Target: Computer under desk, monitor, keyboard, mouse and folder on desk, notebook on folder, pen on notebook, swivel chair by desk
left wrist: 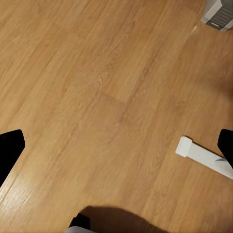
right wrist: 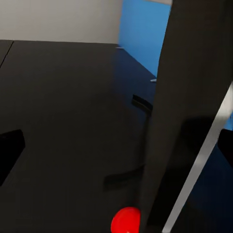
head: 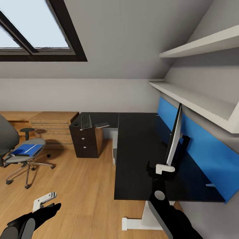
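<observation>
**Monitor being handled on the counter; most of the tidying not yet done**

At the far left, the swivel chair (head: pixel 20 151) stands on the wooden floor (head: pixel 76 186), well apart from the counter, with the blue folder (head: pixel 26 150) lying on its seat. A pale strip on the folder may be the pen, though it is too small to tell. The left gripper (head: pixel 44 200) hangs low over the floor, holding nothing; its fingers look parted in the wrist view, where only the dark tips show at the frame edges.

Further right, a dark drawer unit (head: pixel 85 141) carries the keyboard (head: pixel 86 121), a small dark object just beside it that is probably the mouse (head: pixel 76 124), and a flat grey item (head: pixel 102 125) that could be the notebook.

Right again, the black counter (head: pixel 136 159) bears the monitor (head: pixel 175 136), seen edge-on in front of the blue back panel (head: pixel 202 146). The right gripper (head: pixel 165 168) sits at the monitor's lower edge; whether it grips the screen or merely stands against it, I cannot tell.

By my judgement, only the monitor requirement looks met, or nearly so. Keyboard, mouse, folder, notebook and pen must yet be arranged beside the monitor, and the chair brought alongside. The computer's position under the counter cannot be confirmed.
</observation>
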You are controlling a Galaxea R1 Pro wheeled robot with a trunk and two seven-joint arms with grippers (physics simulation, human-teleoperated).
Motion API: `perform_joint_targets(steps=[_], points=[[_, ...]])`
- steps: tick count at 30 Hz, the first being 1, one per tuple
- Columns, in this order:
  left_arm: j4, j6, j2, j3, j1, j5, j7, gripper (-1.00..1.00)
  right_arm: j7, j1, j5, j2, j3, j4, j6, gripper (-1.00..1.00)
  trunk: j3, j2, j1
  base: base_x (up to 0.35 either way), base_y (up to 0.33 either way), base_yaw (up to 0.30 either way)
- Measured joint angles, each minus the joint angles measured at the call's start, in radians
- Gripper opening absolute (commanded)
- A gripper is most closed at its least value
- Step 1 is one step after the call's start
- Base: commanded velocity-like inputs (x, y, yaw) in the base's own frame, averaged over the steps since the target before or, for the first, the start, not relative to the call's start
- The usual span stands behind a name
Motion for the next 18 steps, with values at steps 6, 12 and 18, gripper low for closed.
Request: perform_joint_targets(steps=[6, 12, 18], points=[[0.0, 0.0, 0.0, 0.0, 0.0, -0.001, 0.0, 1.0, -0.015, 0.0, 0.001, 0.0, -0.002, 0.0, -0.001, 1.0, 0.0, 0.0, 0.0, 0.047, -0.09, 0.0], [0.0, 0.0, 0.0, 0.0, 0.0, 0.0, 0.0, 1.0, -0.036, 0.0, 0.0, 0.0, -0.025, 0.0, 0.0, 1.0, 0.0, 0.0, 0.0, 0.039, -0.059, 0.0], [0.0, 0.0, 0.0, 0.0, 0.0, 0.0, 0.0, 1.0, -0.032, 0.0, 0.0, 0.0, -0.093, 0.002, 0.003, 1.0, 0.0, 0.0, 0.0, 0.009, -0.006, 0.0]])
